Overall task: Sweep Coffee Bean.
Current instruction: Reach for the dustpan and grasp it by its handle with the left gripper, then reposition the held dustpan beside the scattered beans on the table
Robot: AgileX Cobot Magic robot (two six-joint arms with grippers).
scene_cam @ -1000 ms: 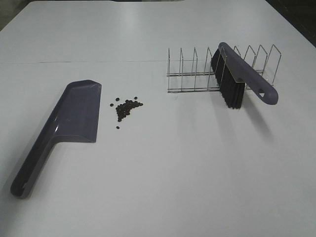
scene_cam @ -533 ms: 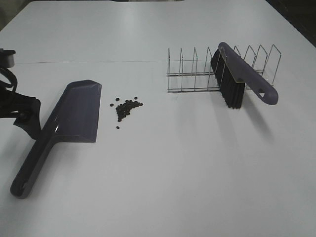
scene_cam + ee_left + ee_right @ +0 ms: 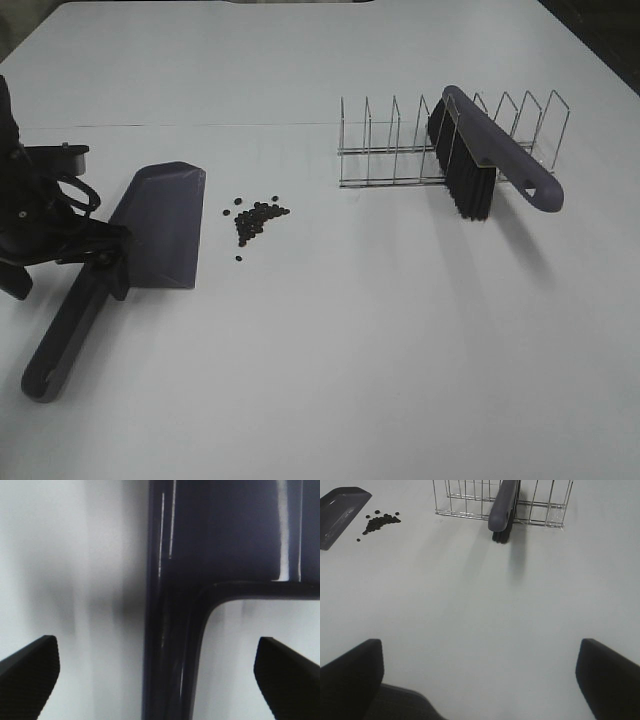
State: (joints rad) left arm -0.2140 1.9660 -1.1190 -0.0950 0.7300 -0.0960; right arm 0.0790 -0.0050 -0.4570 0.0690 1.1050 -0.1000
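Note:
The coffee beans (image 3: 255,218) lie in a small dark cluster on the white table, just right of the purple-grey dustpan (image 3: 165,220). My left gripper (image 3: 75,272) is open and straddles the dustpan's handle (image 3: 170,655) where it meets the pan; its fingers (image 3: 27,670) stand apart from the handle on both sides. The brush (image 3: 495,160) leans in the wire rack (image 3: 400,150) at the back right. My right gripper (image 3: 480,680) is open and empty, well back from the brush (image 3: 502,505). It is out of the high view. The beans (image 3: 380,522) and the dustpan (image 3: 340,510) also show in the right wrist view.
The wire rack (image 3: 470,500) has several upright dividers, and the brush's black bristles (image 3: 468,190) hang down to the table. The table's far edge runs along the top of the high view.
My left arm has come in from the left edge and moved right, over the dustpan's handle. The dustpan, beans and brush have not moved.

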